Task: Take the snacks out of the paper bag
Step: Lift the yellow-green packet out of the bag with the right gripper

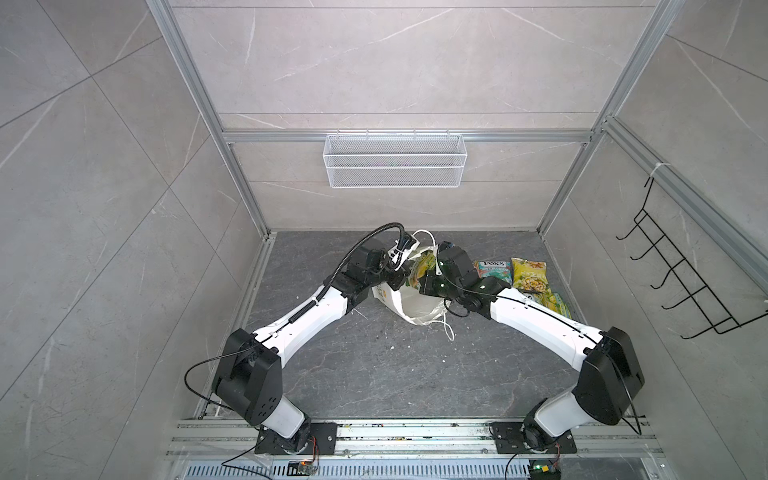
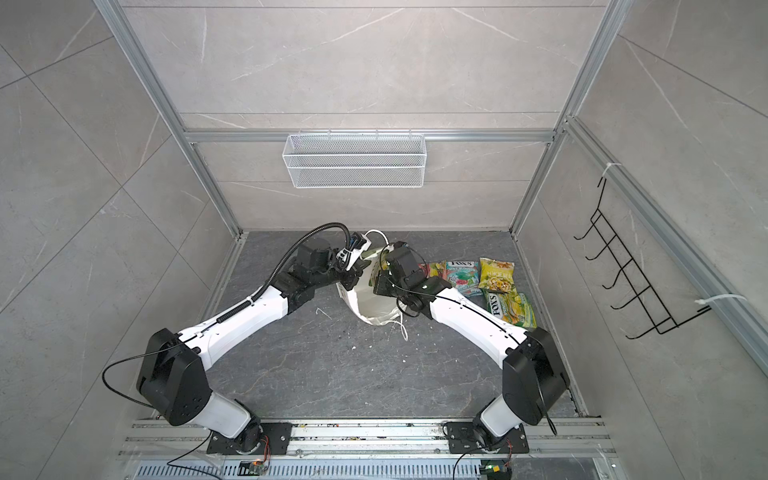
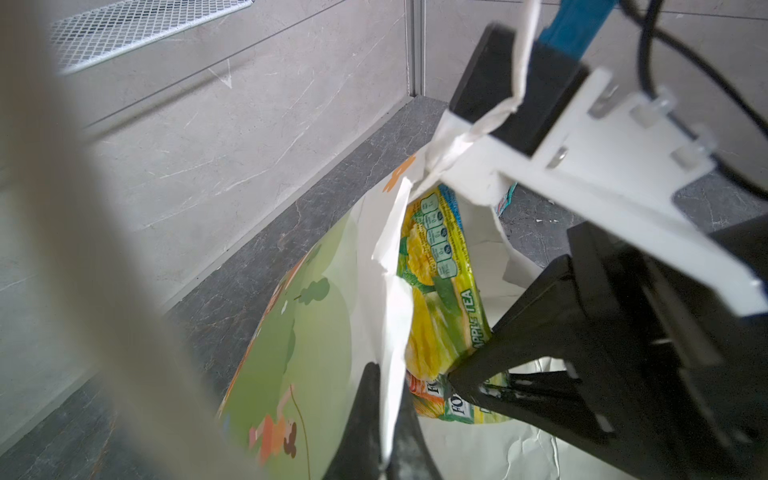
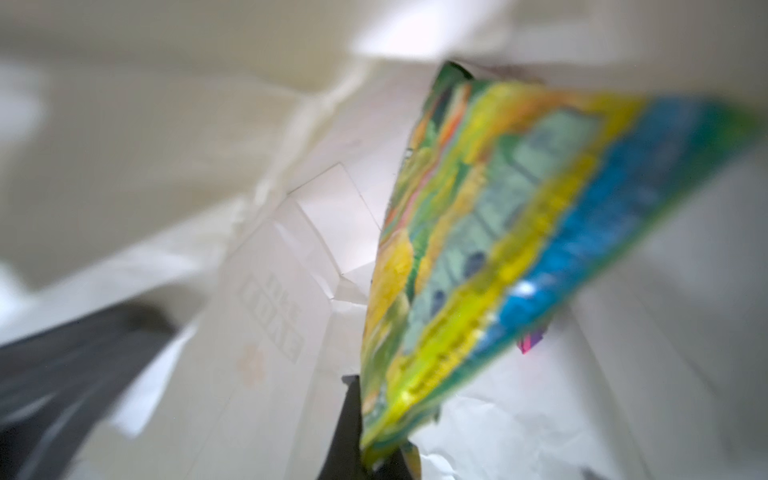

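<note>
The paper bag (image 1: pixel 415 305) (image 2: pixel 374 301) stands upright mid-floor, its mouth open upward. My left gripper (image 1: pixel 397 282) (image 3: pixel 386 432) is shut on the bag's white rim (image 3: pixel 392 332), holding the mouth apart. My right gripper (image 1: pixel 428 284) (image 4: pixel 374 453) reaches into the mouth and is shut on a yellow-green FOX'S snack packet (image 3: pixel 440 291) (image 4: pixel 478 249) that sticks out of the bag. An orange packet edge (image 3: pixel 419 384) shows beside it. Out on the floor to the right lie a teal packet (image 2: pixel 461 276), a yellow packet (image 2: pixel 496 276) and a yellow-green one (image 2: pixel 511 309).
A white wire mesh basket (image 1: pixel 392 166) hangs on the back wall. A black hook rack (image 1: pixel 681 266) is fixed to the right wall. The bag's loose cord handle (image 1: pixel 449 328) trails on the dark floor. Aluminium frame posts stand at the corners.
</note>
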`<action>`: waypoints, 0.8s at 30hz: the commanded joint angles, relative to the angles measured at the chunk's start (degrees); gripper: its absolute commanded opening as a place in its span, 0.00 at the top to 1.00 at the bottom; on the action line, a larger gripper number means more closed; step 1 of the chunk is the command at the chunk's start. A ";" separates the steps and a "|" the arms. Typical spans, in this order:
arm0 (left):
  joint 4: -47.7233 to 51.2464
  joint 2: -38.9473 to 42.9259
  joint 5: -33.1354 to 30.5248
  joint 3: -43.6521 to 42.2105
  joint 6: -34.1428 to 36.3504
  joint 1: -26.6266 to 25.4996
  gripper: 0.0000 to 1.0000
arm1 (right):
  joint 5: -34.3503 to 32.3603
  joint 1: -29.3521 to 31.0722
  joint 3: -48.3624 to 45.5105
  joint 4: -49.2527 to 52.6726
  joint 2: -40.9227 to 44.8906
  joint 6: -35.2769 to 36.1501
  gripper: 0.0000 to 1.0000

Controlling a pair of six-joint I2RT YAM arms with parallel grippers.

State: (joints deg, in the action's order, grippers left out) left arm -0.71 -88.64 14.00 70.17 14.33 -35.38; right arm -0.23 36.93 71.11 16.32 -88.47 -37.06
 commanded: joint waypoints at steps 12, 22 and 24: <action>-1.56 1.29 -0.37 0.53 -1.66 -0.13 1.00 | 7.78 -0.35 1.99 3.75 10.41 7.36 1.00; -2.05 1.27 -3.08 0.76 -1.93 -0.13 1.00 | 14.81 -0.33 1.16 14.32 19.76 19.38 1.00; -2.45 1.71 -3.55 0.33 -1.94 -0.13 1.00 | 13.68 -0.32 0.45 16.19 22.68 20.92 1.00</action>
State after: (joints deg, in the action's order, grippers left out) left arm -0.73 -88.64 11.90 70.17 13.78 -35.40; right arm 12.91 36.73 71.33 28.60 -70.02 -21.82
